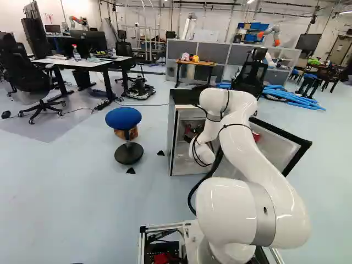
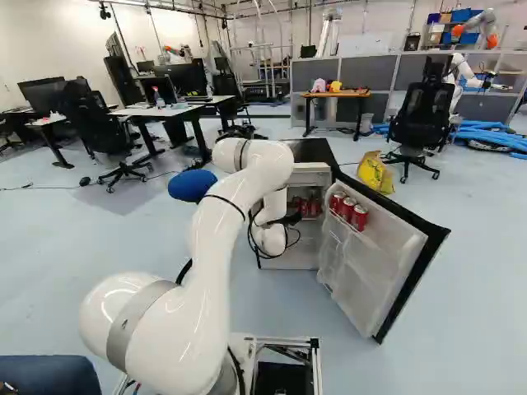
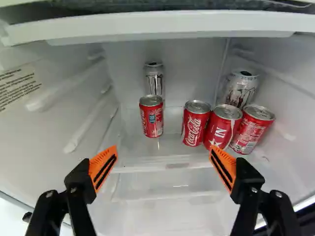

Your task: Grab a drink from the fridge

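Within the boxy black-and-white fridge (image 2: 313, 151), ahead of the black gripper (image 3: 163, 168), its fingers wide apart, a red cylindrical metal can (image 3: 151, 119) stands left of three matching cans (image 3: 224, 128). Probably slick, weighty, dentable, it wants a gentle mid-height grip.

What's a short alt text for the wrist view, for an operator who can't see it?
Open gripper facing a fridge shelf with four red cans in front and two silver cans behind.
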Tool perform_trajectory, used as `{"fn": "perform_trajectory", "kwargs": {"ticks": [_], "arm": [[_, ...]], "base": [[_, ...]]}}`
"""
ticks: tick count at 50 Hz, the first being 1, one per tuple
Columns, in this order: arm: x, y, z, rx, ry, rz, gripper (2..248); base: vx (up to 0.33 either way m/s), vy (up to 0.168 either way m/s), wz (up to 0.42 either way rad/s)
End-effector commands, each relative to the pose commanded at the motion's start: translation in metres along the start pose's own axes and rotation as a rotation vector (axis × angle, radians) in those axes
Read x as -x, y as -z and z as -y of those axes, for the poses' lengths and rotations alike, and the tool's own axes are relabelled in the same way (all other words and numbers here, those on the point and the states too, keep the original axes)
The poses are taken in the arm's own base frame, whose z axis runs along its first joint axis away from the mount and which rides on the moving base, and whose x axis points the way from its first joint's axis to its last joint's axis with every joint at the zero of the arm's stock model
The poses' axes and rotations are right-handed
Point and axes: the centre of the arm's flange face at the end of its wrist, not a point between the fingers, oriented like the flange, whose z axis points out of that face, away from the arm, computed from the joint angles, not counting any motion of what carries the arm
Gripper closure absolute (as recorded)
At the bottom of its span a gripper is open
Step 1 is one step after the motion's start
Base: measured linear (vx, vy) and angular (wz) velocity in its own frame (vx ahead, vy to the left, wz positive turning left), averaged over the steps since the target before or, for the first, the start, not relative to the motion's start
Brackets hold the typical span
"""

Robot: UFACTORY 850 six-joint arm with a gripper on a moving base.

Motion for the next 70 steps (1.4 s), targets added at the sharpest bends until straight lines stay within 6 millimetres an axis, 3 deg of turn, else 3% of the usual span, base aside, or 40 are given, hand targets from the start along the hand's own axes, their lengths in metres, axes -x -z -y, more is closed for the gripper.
{"fn": "perform_trajectory", "kwargs": {"ticks": [15,37,38,42,43,47,48,53,54,58,59,63,64,68,70], "arm": [[0.007,-0.022,0.001,-0.006,0.009,-0.032,3],[0.007,-0.022,0.001,-0.007,0.009,-0.033,10],[0.007,-0.022,0.001,-0.007,0.009,-0.033,23],[0.007,-0.022,0.001,-0.007,0.009,-0.033,23],[0.007,-0.022,0.001,-0.007,0.009,-0.033,36],[0.007,-0.022,0.001,-0.007,0.009,-0.033,36],[0.007,-0.022,0.001,-0.007,0.009,-0.033,47],[0.007,-0.022,0.001,-0.007,0.009,-0.033,47],[0.007,-0.022,0.001,-0.007,0.009,-0.033,59],[0.007,-0.022,0.001,-0.007,0.009,-0.033,59],[0.007,-0.022,0.001,-0.007,0.009,-0.033,72],[0.007,-0.022,0.001,-0.007,0.009,-0.033,72],[0.007,-0.022,0.001,-0.007,0.009,-0.033,84],[0.007,-0.022,0.001,-0.007,0.009,-0.033,84],[0.007,-0.022,0.001,-0.007,0.009,-0.033,96]], "base": [[0.000,0.000,0.000],[0.000,0.000,0.000],[0.000,0.000,0.000],[0.000,0.000,0.000],[0.000,0.000,0.000],[0.000,0.000,0.000],[0.000,0.000,0.000],[0.000,0.000,0.000],[0.000,0.000,0.000],[0.000,0.000,0.000],[0.000,0.000,0.000],[0.000,0.000,0.000],[0.000,0.000,0.000],[0.000,0.000,0.000],[0.000,0.000,0.000]]}}
